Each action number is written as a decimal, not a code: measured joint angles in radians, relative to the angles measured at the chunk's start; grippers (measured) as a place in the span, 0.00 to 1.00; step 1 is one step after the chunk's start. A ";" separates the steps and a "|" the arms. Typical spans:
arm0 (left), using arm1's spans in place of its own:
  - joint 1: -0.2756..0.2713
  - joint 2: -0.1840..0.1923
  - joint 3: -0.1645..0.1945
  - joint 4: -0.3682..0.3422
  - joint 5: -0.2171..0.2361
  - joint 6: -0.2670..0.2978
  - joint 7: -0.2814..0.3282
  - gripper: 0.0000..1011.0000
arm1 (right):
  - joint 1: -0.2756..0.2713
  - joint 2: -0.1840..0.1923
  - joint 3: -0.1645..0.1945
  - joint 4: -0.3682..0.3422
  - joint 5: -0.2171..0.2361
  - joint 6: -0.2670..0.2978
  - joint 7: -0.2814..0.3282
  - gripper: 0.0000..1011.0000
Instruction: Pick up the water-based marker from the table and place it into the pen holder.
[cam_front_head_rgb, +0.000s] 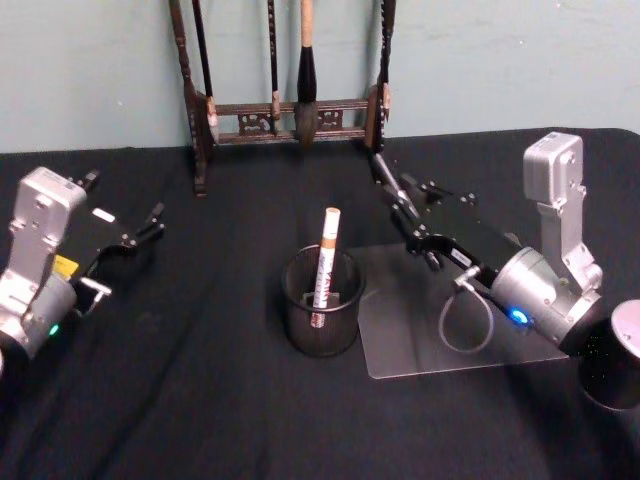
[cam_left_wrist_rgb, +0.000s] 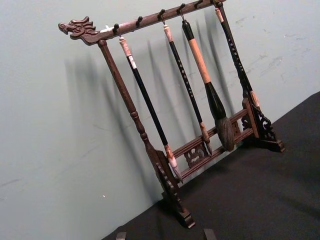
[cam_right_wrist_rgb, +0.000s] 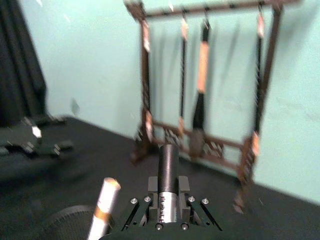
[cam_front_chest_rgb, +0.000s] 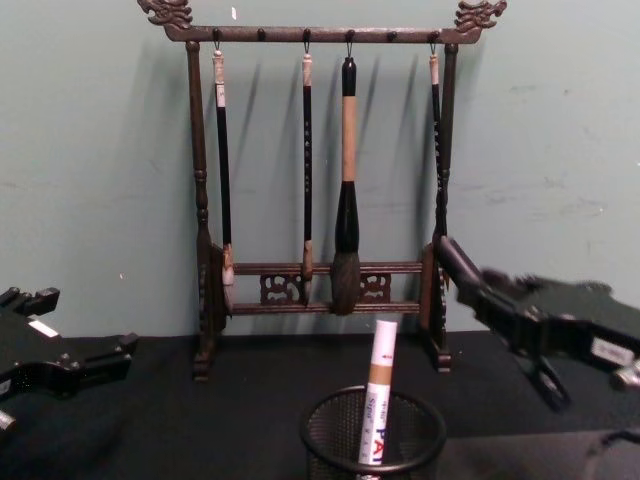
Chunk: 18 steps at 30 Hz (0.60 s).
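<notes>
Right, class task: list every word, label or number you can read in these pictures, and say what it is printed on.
Marker standing in the pen holder: print down its side, too blurred to read.
Left gripper: yellow label and white sticker, both too small to read.
Right gripper: engraved line on its body, blurred.
No text can be quoted with certainty.

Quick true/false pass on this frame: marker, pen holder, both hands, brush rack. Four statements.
1. The marker stands inside the pen holder. True.
2. The right hand is gripping the marker. False: it is apart from the marker, raised toward the brush rack.
3. Four brushes hang on the brush rack. True.
4. The left hand is directly over the pen holder. False: it sits off at the table's left side, fingers open.
</notes>
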 joint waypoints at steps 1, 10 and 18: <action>0.000 0.000 0.000 0.000 0.000 0.000 0.000 0.99 | 0.003 -0.004 -0.004 0.006 0.005 -0.020 0.008 0.24; 0.000 0.000 0.000 0.000 0.000 0.000 0.000 0.99 | 0.053 -0.058 -0.063 0.094 0.039 -0.202 0.073 0.24; 0.000 0.000 0.000 0.000 0.000 0.000 0.000 0.99 | 0.081 -0.082 -0.103 0.155 0.059 -0.260 0.096 0.24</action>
